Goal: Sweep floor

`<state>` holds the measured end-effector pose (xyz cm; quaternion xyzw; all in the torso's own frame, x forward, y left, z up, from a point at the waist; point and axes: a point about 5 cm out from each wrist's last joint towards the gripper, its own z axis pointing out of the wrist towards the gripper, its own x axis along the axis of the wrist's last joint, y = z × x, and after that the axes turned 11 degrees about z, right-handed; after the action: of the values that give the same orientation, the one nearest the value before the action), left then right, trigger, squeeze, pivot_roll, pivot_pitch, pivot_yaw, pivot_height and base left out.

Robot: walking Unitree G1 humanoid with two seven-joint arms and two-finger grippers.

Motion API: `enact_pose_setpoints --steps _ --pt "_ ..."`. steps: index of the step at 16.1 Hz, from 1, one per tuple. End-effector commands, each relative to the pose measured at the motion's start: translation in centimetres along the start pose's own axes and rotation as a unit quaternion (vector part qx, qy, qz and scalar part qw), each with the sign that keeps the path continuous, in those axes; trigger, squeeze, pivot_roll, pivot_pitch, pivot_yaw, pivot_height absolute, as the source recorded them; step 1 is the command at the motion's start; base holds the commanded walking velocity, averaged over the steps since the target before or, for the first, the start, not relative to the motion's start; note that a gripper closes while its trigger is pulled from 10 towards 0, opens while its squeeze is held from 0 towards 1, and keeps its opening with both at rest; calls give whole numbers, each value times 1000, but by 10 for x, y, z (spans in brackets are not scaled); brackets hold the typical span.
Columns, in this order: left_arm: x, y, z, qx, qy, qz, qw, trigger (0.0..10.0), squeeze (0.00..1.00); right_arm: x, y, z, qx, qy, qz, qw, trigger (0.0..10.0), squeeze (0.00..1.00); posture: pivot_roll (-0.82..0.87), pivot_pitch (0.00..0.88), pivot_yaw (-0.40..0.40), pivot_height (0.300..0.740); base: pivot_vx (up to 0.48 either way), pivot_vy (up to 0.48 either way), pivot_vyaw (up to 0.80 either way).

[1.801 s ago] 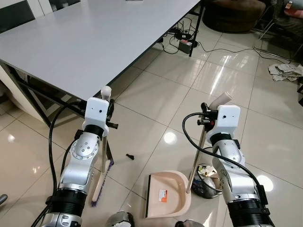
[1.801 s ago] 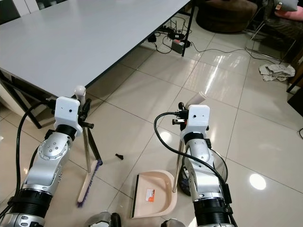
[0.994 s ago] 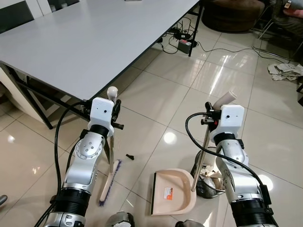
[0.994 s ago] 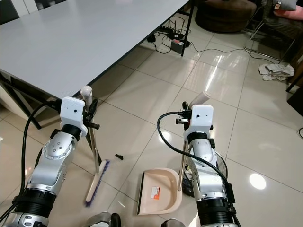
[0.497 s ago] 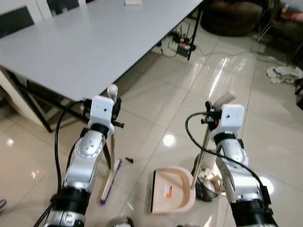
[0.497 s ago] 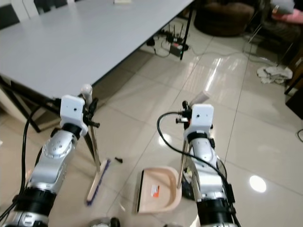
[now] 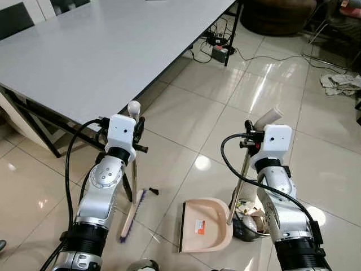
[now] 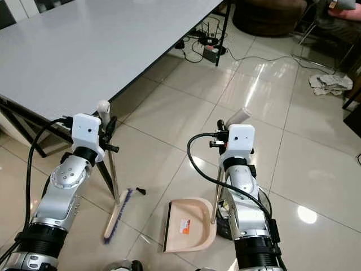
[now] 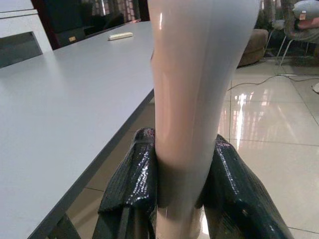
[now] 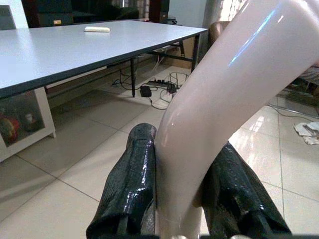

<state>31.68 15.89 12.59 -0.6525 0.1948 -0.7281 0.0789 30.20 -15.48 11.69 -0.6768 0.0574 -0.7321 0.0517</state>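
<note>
Nearest, on the glossy tiled floor [image 7: 186, 121], a beige dustpan [image 7: 206, 224] lies flat just left of the right arm, a small label on its inside. Beside it on the right sits a dark bin of rubbish [image 7: 247, 217] at the foot of the dustpan's long metal handle [image 7: 238, 183]. To the left, the broom [image 7: 133, 212] rests its purple-bristled head on the tiles, its pole rising steeply to the left gripper [image 9: 182, 184], whose two black fingers are clamped on the pale grip of the pole. A little right of the broom head a small dark scrap [image 7: 153, 191] lies on the floor, apart from both broom and dustpan. The right gripper [image 10: 184, 191] is closed round the curved beige top of the dustpan handle, one finger on each side. Farther off on the left stands a large grey table [image 7: 96, 51] on black legs. Beyond it a power strip with tangled cables [image 7: 219, 49] lies on the floor, and far right is a crumpled cloth [image 7: 340, 83]
</note>
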Motion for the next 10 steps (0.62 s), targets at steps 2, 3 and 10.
enact_pose_setpoints --steps 2,3,10 --pt "7 -3 3 0 16 4 1000 10000 0 5 0 3 1 14 14 1000 10000 0 32 50 5 740 281 0 -400" --pt "7 -3 3 1 16 4 1000 10000 0 6 0 4 1 14 14 1000 10000 0 31 51 4 740 281 0 -800" --pt "7 -6 3 4 16 3 1000 10000 0 5 -1 3 7 15 10 1000 10000 0 36 54 2 740 284 0 0"
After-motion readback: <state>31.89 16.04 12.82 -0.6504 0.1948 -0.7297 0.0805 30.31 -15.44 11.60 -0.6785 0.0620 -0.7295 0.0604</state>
